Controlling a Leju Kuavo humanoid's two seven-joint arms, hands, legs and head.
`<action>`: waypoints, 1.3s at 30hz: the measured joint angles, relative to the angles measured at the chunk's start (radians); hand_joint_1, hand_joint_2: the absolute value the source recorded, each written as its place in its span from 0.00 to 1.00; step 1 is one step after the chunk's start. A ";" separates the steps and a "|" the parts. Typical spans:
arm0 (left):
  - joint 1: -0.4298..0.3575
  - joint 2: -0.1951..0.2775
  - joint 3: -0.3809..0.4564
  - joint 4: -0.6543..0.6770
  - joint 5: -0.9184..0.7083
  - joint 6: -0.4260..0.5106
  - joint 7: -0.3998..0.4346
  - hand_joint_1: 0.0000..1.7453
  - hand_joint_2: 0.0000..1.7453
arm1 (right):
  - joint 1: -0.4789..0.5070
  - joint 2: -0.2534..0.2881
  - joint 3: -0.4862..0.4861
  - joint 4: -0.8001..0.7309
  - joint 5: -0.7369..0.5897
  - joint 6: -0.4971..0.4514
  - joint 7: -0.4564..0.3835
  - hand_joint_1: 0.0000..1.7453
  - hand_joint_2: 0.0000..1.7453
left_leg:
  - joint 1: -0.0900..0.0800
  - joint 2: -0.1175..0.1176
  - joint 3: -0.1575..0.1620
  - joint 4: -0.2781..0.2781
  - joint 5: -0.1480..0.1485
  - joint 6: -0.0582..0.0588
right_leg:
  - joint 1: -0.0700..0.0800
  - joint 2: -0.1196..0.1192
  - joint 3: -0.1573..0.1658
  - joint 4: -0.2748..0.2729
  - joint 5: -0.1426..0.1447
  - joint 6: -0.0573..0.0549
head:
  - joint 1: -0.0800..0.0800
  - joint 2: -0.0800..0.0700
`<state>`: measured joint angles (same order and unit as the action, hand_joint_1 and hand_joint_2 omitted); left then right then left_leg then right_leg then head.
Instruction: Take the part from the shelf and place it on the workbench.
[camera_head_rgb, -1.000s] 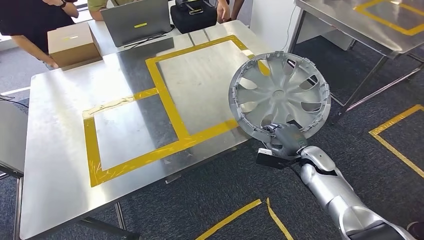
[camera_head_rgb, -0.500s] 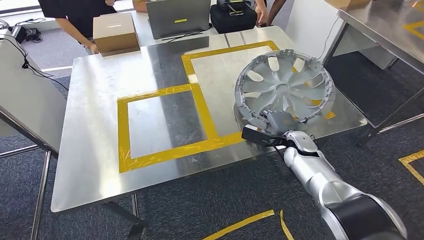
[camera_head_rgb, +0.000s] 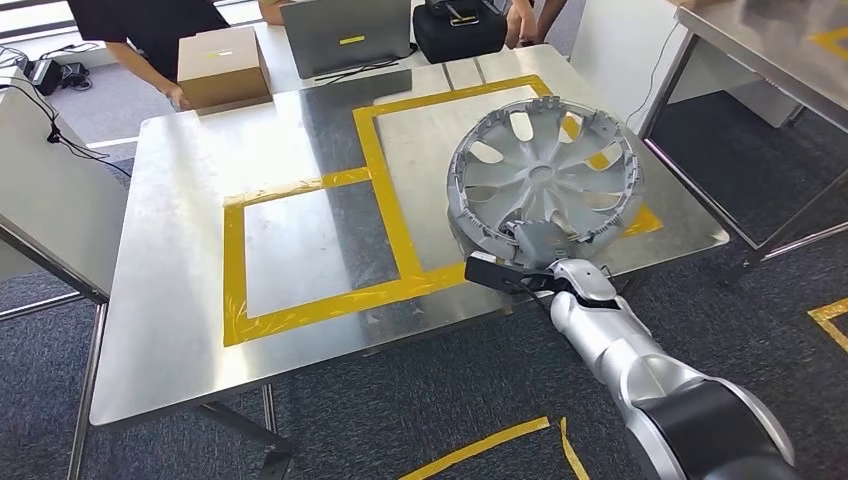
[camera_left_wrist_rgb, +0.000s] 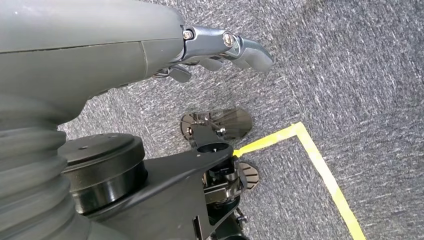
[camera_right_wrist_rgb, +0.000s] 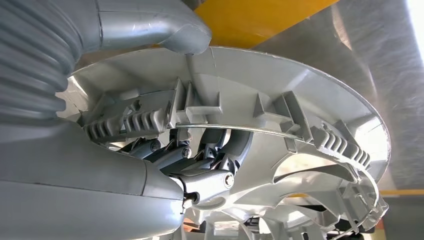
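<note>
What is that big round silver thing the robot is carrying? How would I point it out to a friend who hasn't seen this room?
Look at the steel workbench marked with yellow tape rectangles; over its right end, the robot's right hand grips a wheel cover by its near rim. It is the only round, spoked, silver-grey disc there, unlike the boxy cardboard carton and laptop at the far edge.

You can't see the right hand's (camera_head_rgb: 537, 243) fingertips behind the wheel cover's (camera_head_rgb: 545, 180) rim, nor all of the workbench (camera_head_rgb: 180, 300) surface beneath that cover.
</note>
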<state>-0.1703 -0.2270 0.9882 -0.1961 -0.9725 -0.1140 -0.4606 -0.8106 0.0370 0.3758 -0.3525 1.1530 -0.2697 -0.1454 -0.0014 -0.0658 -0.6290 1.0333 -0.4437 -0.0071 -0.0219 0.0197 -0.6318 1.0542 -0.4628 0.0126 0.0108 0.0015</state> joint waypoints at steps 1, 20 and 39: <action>0.000 0.000 0.000 0.000 0.000 0.001 -0.001 0.00 1.00 | 0.000 0.002 0.000 0.001 0.001 0.000 -0.001 1.00 1.00 | 0.000 0.000 0.000 0.000 0.000 -0.001 | 0.000 0.000 0.000 0.000 0.000 0.000 | 0.000 0.000; -0.004 -0.001 -0.003 0.001 -0.004 -0.017 0.021 0.00 0.00 | -0.010 0.024 -0.008 0.011 0.020 -0.002 -0.031 0.00 0.00 | -0.001 0.000 -0.002 0.004 -0.001 -0.003 | -0.002 0.000 0.003 -0.004 0.004 0.006 | 0.000 0.000; -0.005 -0.002 -0.002 0.001 0.000 -0.009 0.012 0.00 0.00 | 0.020 0.082 -0.192 -0.009 -0.215 0.031 -0.305 0.00 0.00 | -0.001 0.001 -0.002 0.006 -0.001 -0.002 | -0.001 0.000 0.004 -0.004 0.005 0.007 | 0.000 0.000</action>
<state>-0.1750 -0.2285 0.9857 -0.1953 -0.9723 -0.1228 -0.4489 -0.7903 0.1186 0.1842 -0.3611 0.9383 -0.2388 -0.4509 -0.0029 -0.0650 -0.6310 1.0394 -0.4442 -0.0094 -0.0234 0.0200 -0.6280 1.0501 -0.4581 0.0194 0.0109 0.0015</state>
